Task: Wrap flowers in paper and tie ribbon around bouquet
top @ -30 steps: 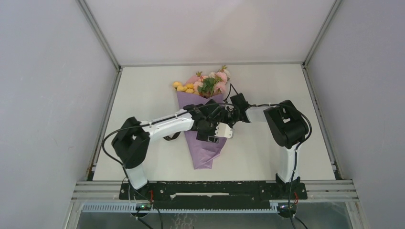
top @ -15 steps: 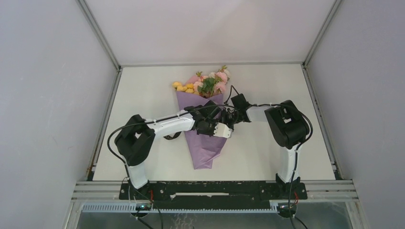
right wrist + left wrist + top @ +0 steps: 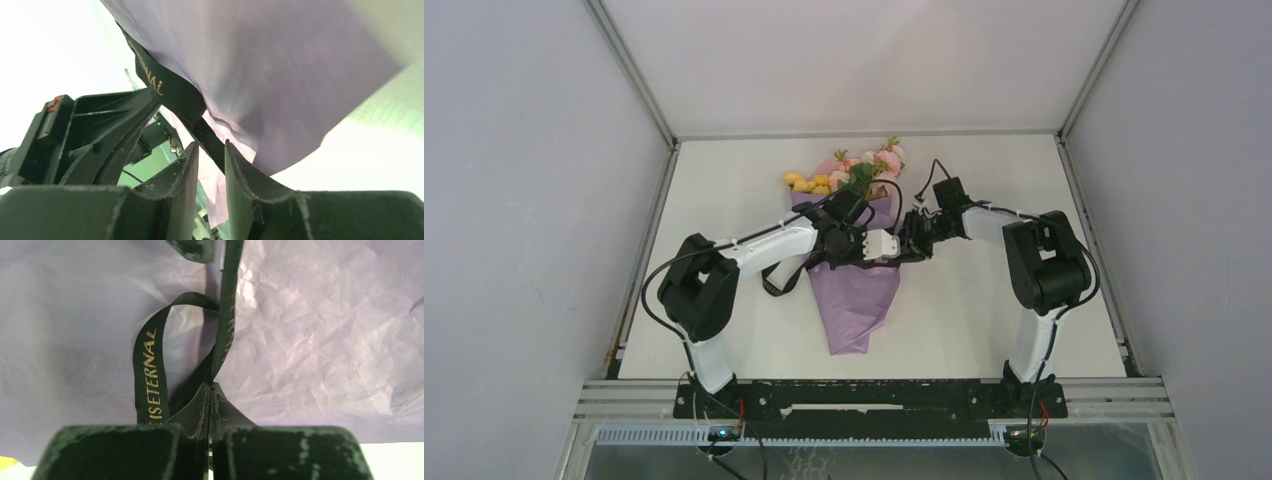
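Observation:
The bouquet lies mid-table: flowers (image 3: 856, 175) at the far end, stems inside a cone of lilac paper (image 3: 856, 300) pointing toward me. My left gripper (image 3: 894, 250) hovers over the cone's upper part. In the left wrist view it (image 3: 210, 385) is shut on the black ribbon (image 3: 223, 335), which runs up from the tips. A loop with gold letters (image 3: 148, 370) lies on the paper (image 3: 320, 330). My right gripper (image 3: 914, 240) is just right of the left one. Its jaws (image 3: 211, 147) stand apart, with the ribbon (image 3: 170, 90) passing loosely between them under the paper (image 3: 280, 60).
Grey walls (image 3: 534, 200) enclose the white table (image 3: 984, 320) on three sides. The two wrists sit close together over the cone. The left gripper's black body (image 3: 90, 130) fills the left of the right wrist view.
The left gripper has shut on the ribbon and shifted toward the flowers. The right gripper has opened off the ribbon, and its arm has swung right and farther back.

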